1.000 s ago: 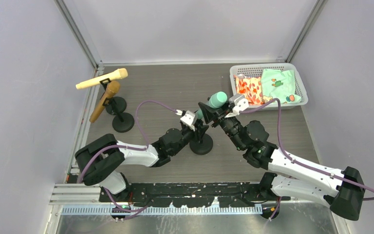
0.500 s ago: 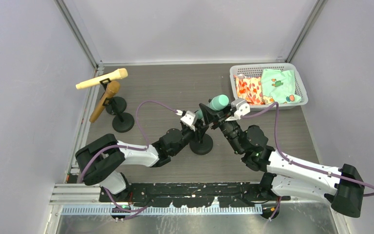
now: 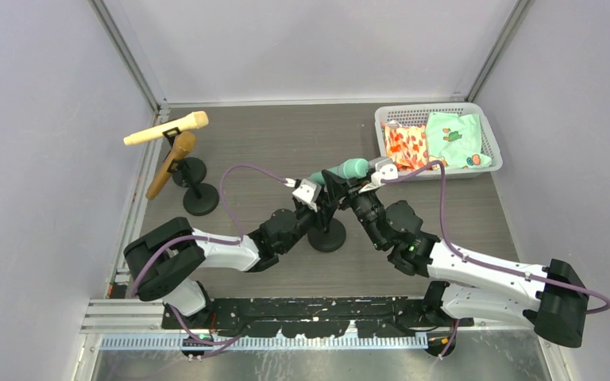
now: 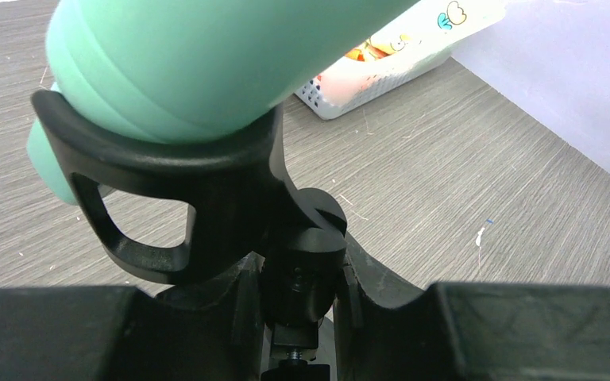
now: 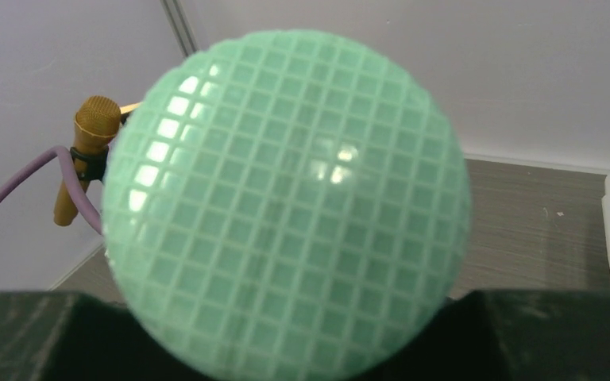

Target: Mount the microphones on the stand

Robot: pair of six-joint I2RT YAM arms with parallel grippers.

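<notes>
Here, pale-walled grey table: left end effector grips stand, right end effector grips green microphone.

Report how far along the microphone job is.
Done: the yellow microphone and the brown microphone sit in stands at far left. In hand: the right gripper holds the green microphone, lying in the clip of the third stand, whose neck the left gripper clamps. Left: seat it fully, then release.

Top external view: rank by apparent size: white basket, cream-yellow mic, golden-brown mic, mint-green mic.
1. white basket
2. cream-yellow microphone and golden-brown microphone: look alike, not ranked
3. mint-green microphone: partly hidden, so smallest only as seen
</notes>
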